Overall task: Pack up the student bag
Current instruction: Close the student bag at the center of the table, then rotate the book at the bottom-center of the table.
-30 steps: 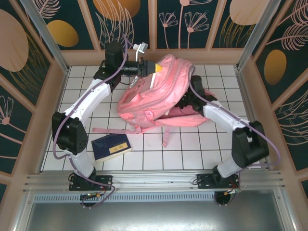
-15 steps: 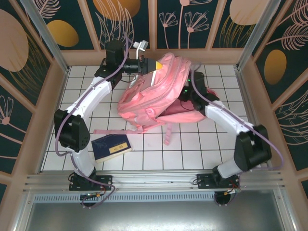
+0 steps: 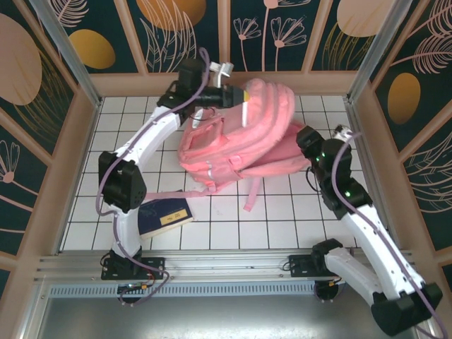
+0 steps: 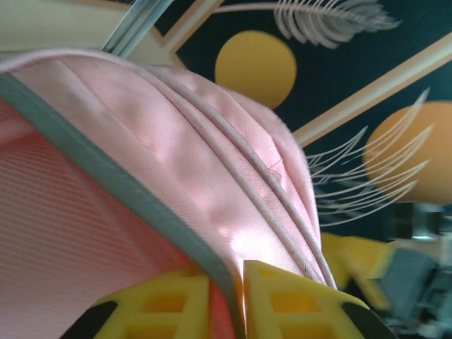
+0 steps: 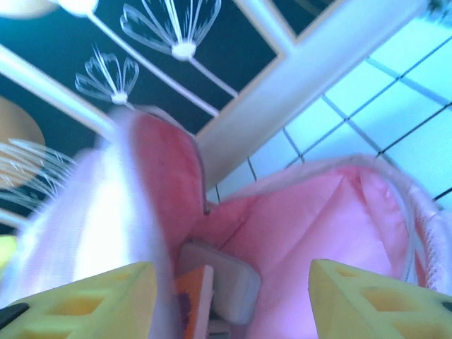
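The student bag (image 3: 233, 141) is a large pink backpack lying in the middle of the tiled table, its top edge raised at the back. My left gripper (image 3: 245, 94) is shut on that raised rim. In the left wrist view the pink fabric (image 4: 176, 141) and its grey trim are pinched between the yellow fingers (image 4: 176, 296). My right gripper (image 3: 305, 135) hangs open beside the bag's right side, holding nothing. In the right wrist view it faces the bag's pink inside (image 5: 318, 205), where a white flat case (image 5: 236, 282) and an orange-covered book (image 5: 194, 296) lie.
A dark blue book (image 3: 164, 216) lies on the tiles at the near left, beside the left arm's base link. A pink strap (image 3: 251, 198) trails toward the front. Wooden-framed walls (image 3: 92, 106) close in the back and both sides.
The left gripper moved right and pulled the bag's top edge with it. The right arm drew back out of the bag toward the right, and its jaws opened.
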### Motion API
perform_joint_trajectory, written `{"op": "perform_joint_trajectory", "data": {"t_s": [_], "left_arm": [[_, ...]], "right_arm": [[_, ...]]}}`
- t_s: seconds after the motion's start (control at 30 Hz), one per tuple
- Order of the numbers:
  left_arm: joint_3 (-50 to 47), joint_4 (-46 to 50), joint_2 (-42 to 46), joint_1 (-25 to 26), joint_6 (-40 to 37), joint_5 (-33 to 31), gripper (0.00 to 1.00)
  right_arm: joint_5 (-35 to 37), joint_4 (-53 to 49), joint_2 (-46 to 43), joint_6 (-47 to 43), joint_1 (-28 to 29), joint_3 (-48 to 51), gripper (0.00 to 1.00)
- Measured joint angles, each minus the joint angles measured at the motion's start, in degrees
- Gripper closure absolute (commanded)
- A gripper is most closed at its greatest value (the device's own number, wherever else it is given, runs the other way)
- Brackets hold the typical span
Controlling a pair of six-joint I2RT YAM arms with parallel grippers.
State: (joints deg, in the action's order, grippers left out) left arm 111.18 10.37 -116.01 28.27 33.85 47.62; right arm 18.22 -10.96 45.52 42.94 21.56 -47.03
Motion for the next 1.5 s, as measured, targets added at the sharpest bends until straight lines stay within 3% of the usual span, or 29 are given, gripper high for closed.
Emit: {"op": "perform_joint_trajectory", "data": {"t_s": [0.2, 0.33, 0.43, 0.53, 0.67, 0.73, 0.83, 0.97, 1.07, 1.23, 1.5], "left_arm": [[-2.38, 1.14, -4.79, 5.35, -2.78, -3.82, 0.61], [-3.93, 1.55, -4.63, 5.86, -3.48, -5.35, 0.56], [-6.21, 4.44, -0.76, 5.66, -5.27, -11.02, 0.55], [-14.51, 5.55, 9.99, 5.49, -6.51, -20.52, 0.51], [-30.53, 5.6, 32.72, 3.63, -5.38, -31.21, 0.45], [-39.36, 4.39, 42.51, 0.79, -2.45, -33.97, 0.45], [-51.41, 5.53, 49.81, -5.01, 3.04, -37.83, 0.45], [-66.58, 10.21, 48.63, -10.23, 9.84, -42.51, 0.43], [-74.66, 13.55, 47.95, -13.18, 13.33, -43.78, 0.41], [-78.9, 10.73, 44.61, -19.56, 16.7, -43.85, 0.4], [-79.47, 3.87, 40.04, -23.21, 17.51, -43.98, 0.4]], "right_arm": [[2.45, 0.09, -3.91, -3.06, 0.74, 0.57, 0.41], [-1.03, 0.7, -3.43, -6.64, 1.22, 1.55, 0.43], [-5.29, 1.7, -1.64, -9.7, 2.95, 1.51, 0.44], [-8.68, 2.08, 1.95, -12.55, 6.6, 0.85, 0.45], [-12.79, 2.62, 8.04, -16.15, 13.44, 0.33, 0.46], [-16.02, 3.06, 11.69, -18.34, 17.09, -0.5, 0.46], [-21.86, 3.74, 18.67, -21.38, 22.49, -3.02, 0.46], [-28.74, 3.65, 28.79, -26.03, 29.9, -7.34, 0.5], [-33.0, 2.67, 37.68, -30.32, 35.91, -11.52, 0.59], [-38.93, -0.52, 51.6, -35.87, 41.38, -18.49, 0.71], [-43.71, -4.57, 64.41, -40.79, 44.11, -27.47, 0.79]]}}
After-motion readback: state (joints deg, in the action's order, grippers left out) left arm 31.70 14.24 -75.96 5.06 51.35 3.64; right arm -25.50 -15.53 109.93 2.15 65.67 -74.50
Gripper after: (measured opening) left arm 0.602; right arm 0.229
